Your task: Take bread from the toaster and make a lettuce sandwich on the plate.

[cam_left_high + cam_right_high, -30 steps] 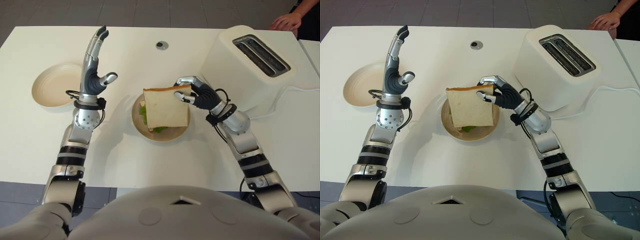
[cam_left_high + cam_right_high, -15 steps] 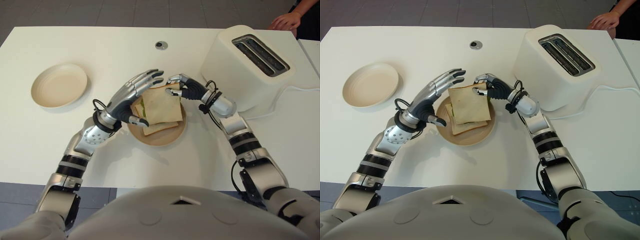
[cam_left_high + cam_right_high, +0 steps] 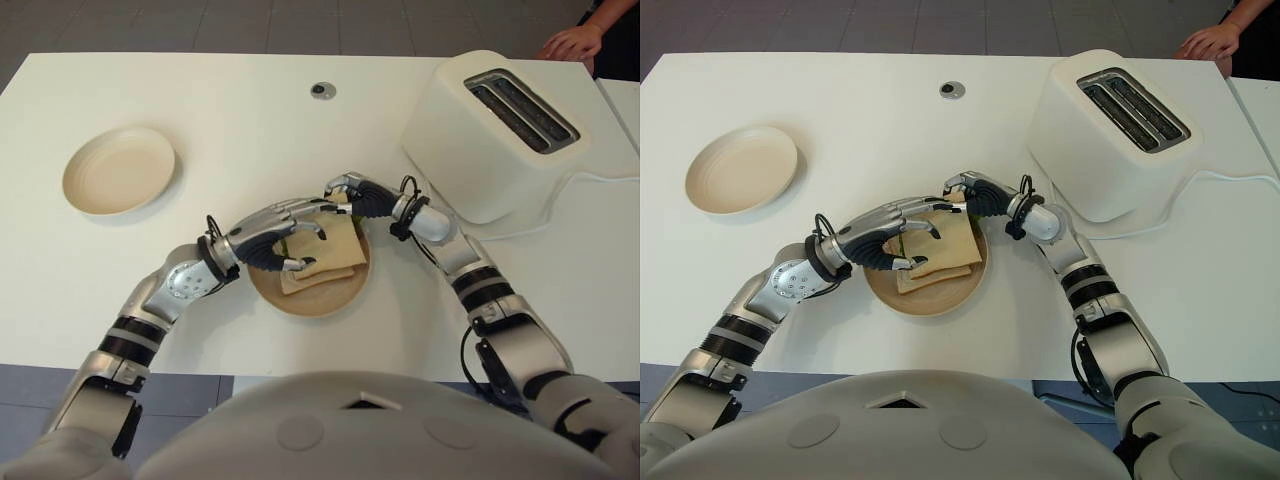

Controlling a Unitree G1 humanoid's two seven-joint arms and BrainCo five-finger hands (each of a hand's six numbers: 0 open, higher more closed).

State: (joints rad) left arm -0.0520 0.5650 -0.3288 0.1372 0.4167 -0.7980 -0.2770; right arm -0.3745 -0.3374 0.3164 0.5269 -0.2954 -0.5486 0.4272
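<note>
Your left hand (image 3: 275,232) is open over the 9 o'clock side of the top slice (image 3: 338,248), with its fingers reaching across the crust and its thumb tucking in at the near edge, so it is hovering over the bread rather than grasping. Your right hand (image 3: 357,196) is pinching the same slice at its 1 o'clock corner. Between them, the slice is sitting on the stack, turned a little off square from the bottom slice (image 3: 320,281), which is showing along the 6 o'clock edge.

I judge that you are seating and squaring the lid of the sandwich. To do it well, be loosening the right pinch only once the left palm is holding the slice flat. Opening the right hand sooner is likely to let the bread slide. Be pressing lightly, because soft bread dents under the fingertips. Only a dark green sliver of lettuce (image 3: 284,245) is peeking out under your left fingers, so be lifting that hand straight up rather than dragging it toward 8 o'clock and pulling the leaf along.

The whole stack is resting inside the plate (image 3: 310,305), at the near middle of the counter (image 3: 300,120). When you are retreating, be taking the right hand back toward 4 o'clock, away from the toaster (image 3: 470,150) standing at 2 o'clock. The second plate (image 3: 118,170) is sitting well apart at 10 o'clock and is needing nothing from you.
</note>
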